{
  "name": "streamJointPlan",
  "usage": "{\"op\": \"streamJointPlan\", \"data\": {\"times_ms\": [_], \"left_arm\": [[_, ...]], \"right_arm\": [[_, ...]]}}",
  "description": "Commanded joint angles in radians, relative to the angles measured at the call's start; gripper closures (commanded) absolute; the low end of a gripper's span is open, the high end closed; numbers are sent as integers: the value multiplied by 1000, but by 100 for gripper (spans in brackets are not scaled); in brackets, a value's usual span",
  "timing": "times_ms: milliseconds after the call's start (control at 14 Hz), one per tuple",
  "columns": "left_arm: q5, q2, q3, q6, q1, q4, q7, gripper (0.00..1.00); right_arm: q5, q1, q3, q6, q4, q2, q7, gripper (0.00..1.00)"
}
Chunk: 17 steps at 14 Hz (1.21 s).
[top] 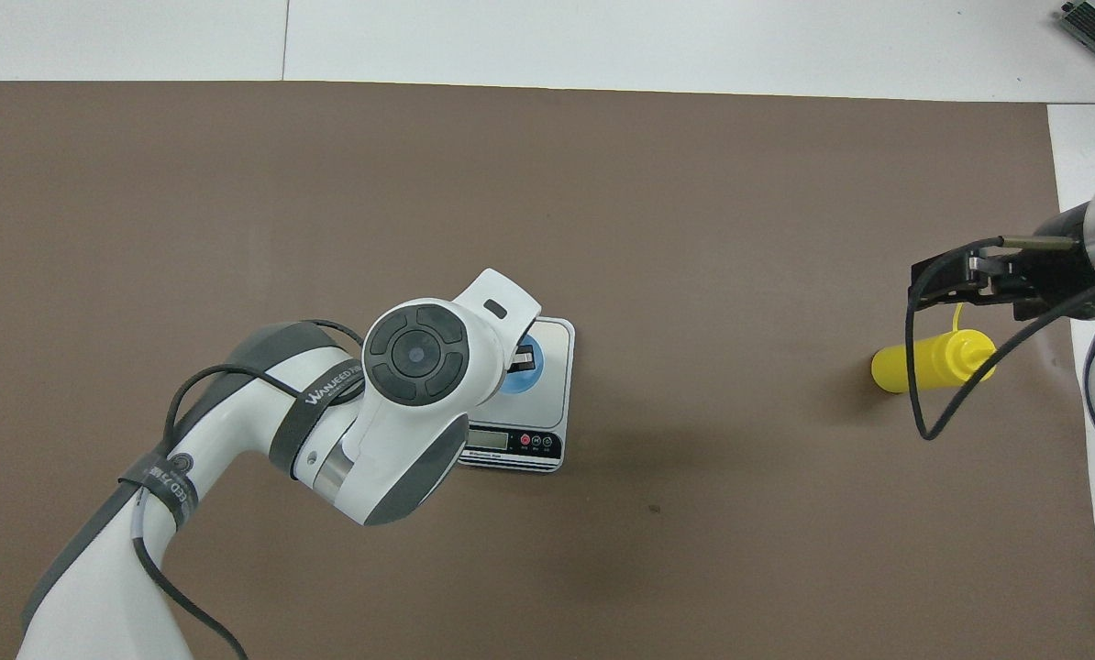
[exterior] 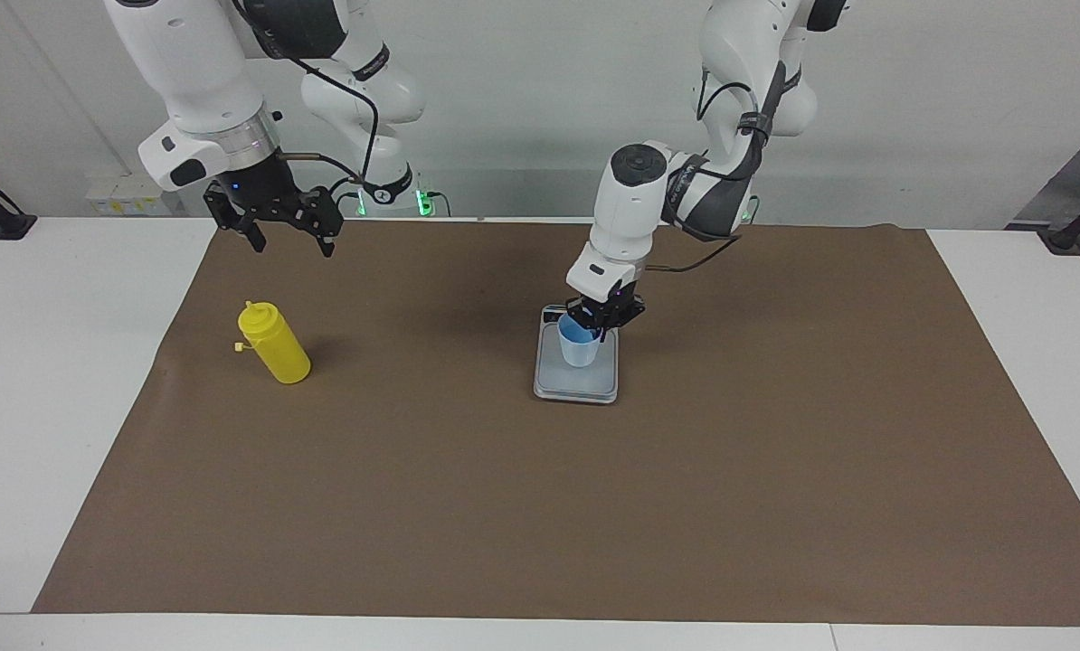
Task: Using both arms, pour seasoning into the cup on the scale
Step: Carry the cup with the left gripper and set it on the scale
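- The left arm reaches in from its own end, bends at the elbow and points its wrist steeply down over the kitchen scale (exterior: pixel 576 384).
- The left gripper (exterior: pixel 600 323) sits at the rim of the light blue cup (exterior: pixel 579 348), its fingers pressed together on the cup's wall at the edge toward the left arm's end of the table.
- The cup stands upright on the scale's pale weighing plate, near its middle and clear of the display strip; whether its base bears fully on the plate I cannot tell.
- In the overhead view the arm's wrist covers part of the cup (top: pixel 522 367), and only a slice of its brighter blue inside shows; nothing can be made out in it.
- The right arm waits, its wrist turned down, with the right gripper (exterior: pixel 288 237) up in the air over the edge of the brown mat (exterior: pixel 540 506), fingers spread wide and holding nothing.
- The yellow squeeze bottle (exterior: pixel 273 344) stands on the mat toward the right arm's end of the table, cap on, its small tethered cap hanging at the side, well apart from the scale.
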Motion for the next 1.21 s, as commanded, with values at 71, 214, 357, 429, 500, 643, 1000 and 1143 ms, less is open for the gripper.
{"op": "streamJointPlan", "data": {"times_ms": [71, 214, 357, 429, 500, 643, 1000, 1143], "left_arm": [[26, -2, 5, 35, -10, -28, -21, 100], [26, -2, 5, 50, -11, -41, -21, 100], [26, -2, 5, 53, -14, -41, -24, 34], [26, -2, 5, 53, -13, -38, -21, 0], [26, -2, 6, 52, -5, -31, -19, 0], [26, -27, 16, 18, 2, -17, -11, 0], [29, -117, 17, -197, 111, 77, 174, 0], [27, -169, 16, -250, 183, 74, 284, 0]], "right_arm": [[6, -14, 6, 7, -19, -17, -20, 0], [6, -14, 6, 7, -19, -17, -20, 0], [6, -14, 6, 7, -18, -17, -20, 0], [6, -14, 4, 7, -19, -17, -20, 0], [6, -14, 6, 7, -19, -17, -20, 0], [6, -14, 6, 7, -19, -17, -20, 0], [6, -14, 6, 7, -19, -17, -20, 0], [6, -13, 6, 7, -19, -17, -20, 0]]}}
